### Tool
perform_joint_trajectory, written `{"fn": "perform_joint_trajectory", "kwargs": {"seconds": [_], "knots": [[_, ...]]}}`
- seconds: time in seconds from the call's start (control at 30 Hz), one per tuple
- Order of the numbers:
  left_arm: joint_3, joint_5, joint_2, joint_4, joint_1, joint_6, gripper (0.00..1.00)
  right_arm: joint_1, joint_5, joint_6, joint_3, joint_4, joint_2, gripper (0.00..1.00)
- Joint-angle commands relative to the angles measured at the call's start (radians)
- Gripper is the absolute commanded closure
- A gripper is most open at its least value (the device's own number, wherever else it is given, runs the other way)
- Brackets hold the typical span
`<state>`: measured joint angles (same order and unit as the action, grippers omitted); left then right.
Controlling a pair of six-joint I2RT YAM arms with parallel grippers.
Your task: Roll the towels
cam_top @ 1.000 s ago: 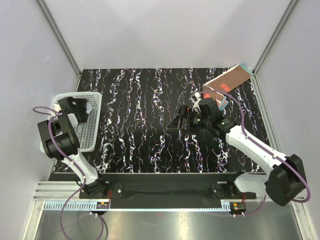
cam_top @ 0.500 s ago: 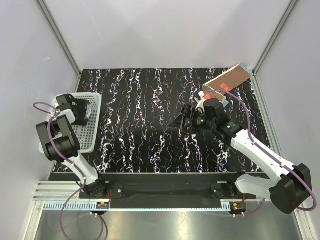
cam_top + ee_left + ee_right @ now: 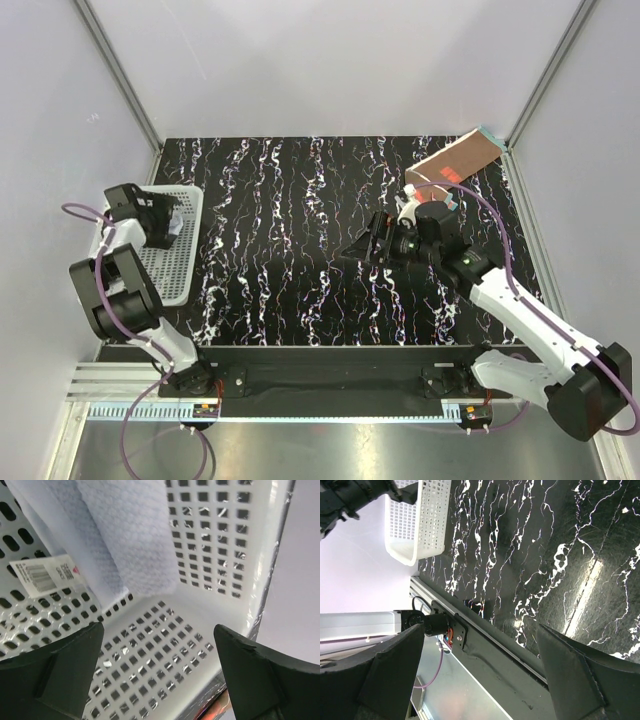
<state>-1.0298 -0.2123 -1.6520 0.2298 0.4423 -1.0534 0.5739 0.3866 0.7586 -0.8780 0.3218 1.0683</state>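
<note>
1. At the left edge of the worktop [image 3: 280, 200], the left gripper [image 3: 157, 627] is sitting down inside the white basket [image 3: 180, 270], so the mesh walls are boxing it in. The whole middle of the worktop is lying open.
2. The right gripper [image 3: 362, 247] is hovering over the middle right, fingers spread apart and gripping nothing.
3. The left wrist view is showing what the top view is hiding: the pale towel [image 3: 125, 535] is lying in the basket just ahead of the wide-apart fingers, with a bumpy waffle weave and a barcode tag [image 3: 42, 575] poking out.
4. An open brown cardboard box is lying in the far right corner, teal trim showing at its end.
</note>
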Motion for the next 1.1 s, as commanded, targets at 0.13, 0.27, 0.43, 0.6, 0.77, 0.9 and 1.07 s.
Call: {"fn": "perform_joint_trajectory", "kwargs": {"seconds": [0.13, 0.27, 0.43, 0.6, 0.77, 0.9, 1.07], "knots": [[-0.044, -0.03, 0.214, 0.149, 0.042, 0.105, 0.01, 0.004, -0.015, -0.034, -0.007, 0.029, -0.041, 0.0], [-0.009, 0.008, 0.368, 0.2, 0.046, 0.196, 0.01, 0.003, -0.035, -0.064, -0.027, 0.056, -0.041, 0.0], [0.086, 0.021, 0.618, 0.212, 0.045, 0.292, 0.01, 0.004, -0.054, -0.09, -0.05, 0.051, -0.031, 0.0], [0.131, -0.117, 0.779, 0.184, 0.044, 0.421, 0.01, 0.006, -0.093, -0.128, -0.102, 0.072, -0.011, 0.0], [0.128, -0.065, 0.83, 0.155, -0.181, 0.544, 0.01, 0.006, -0.164, -0.139, -0.162, 0.085, -0.013, 0.0], [0.126, -0.015, 0.816, 0.144, -0.435, 0.645, 0.01, 0.004, -0.254, -0.134, -0.177, 0.059, -0.024, 0.0], [0.063, 0.185, 0.738, 0.213, -0.747, 0.821, 0.01, 0.004, -0.435, -0.159, -0.206, 0.078, -0.027, 0.0]]}}
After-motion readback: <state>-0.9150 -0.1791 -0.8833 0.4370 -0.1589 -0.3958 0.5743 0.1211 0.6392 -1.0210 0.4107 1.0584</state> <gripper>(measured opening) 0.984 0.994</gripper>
